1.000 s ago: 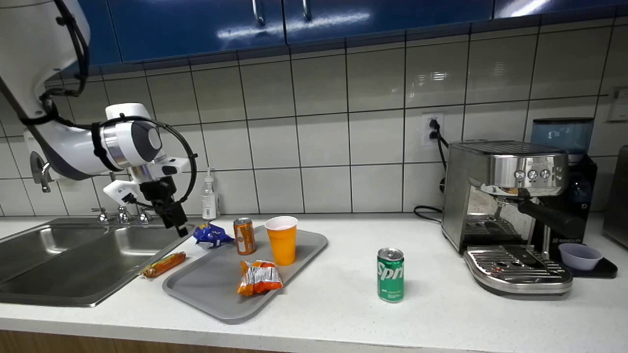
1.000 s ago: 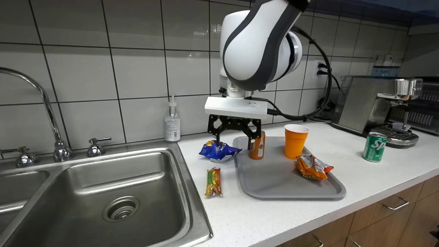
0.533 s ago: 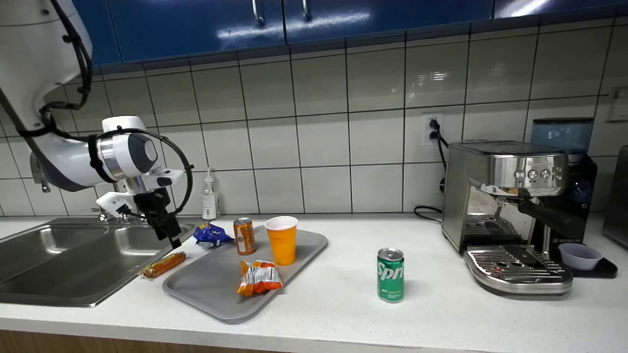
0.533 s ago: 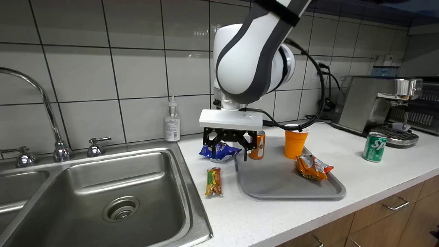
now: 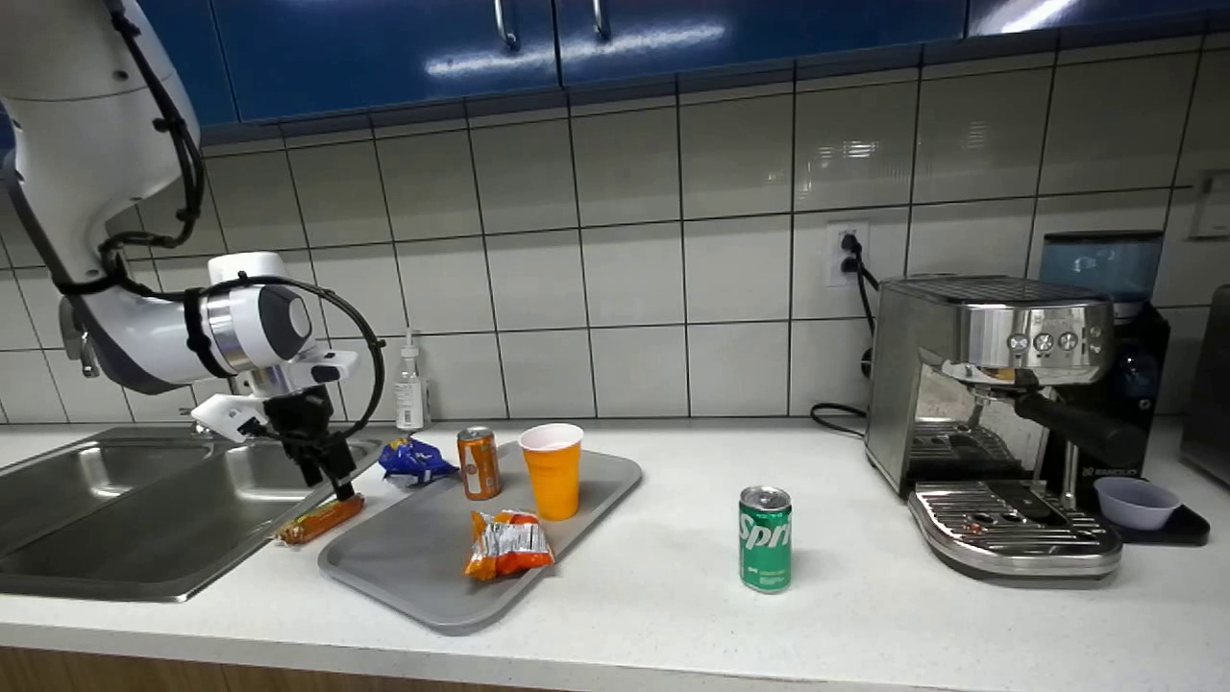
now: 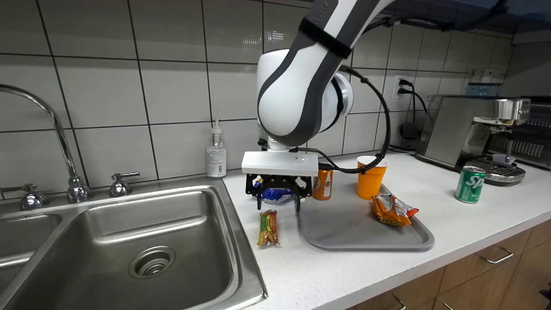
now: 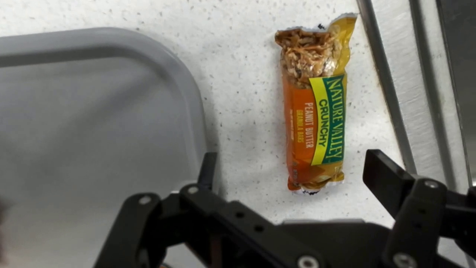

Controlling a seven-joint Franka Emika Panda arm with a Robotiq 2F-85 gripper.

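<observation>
My gripper (image 7: 292, 158) stands open, fingers wide apart, with nothing held. A wrapped granola bar (image 7: 316, 119) in orange, green and yellow lies on the white counter; in the wrist view its near end lies between the fingertips, apart from both. In an exterior view the gripper (image 6: 278, 208) hovers above and just behind the bar (image 6: 268, 228). Close by is a blue snack packet (image 6: 277, 196), partly hidden behind the jaws. One finger appears over the edge of the grey tray (image 7: 111, 111) in the wrist view.
On the tray (image 6: 344, 232) stand an orange can (image 6: 326, 183) and an orange cup (image 6: 370, 181), with an orange packet (image 6: 391, 211) lying there too. A steel sink (image 6: 232, 215) borders the bar. A soap bottle (image 6: 216, 157), green can (image 5: 765, 538) and coffee machine (image 5: 990, 384) stand farther off.
The gripper has come down and moved toward the granola bar, away from above the blue packet. Its jaws have stayed open. The objects on the counter have not moved.
</observation>
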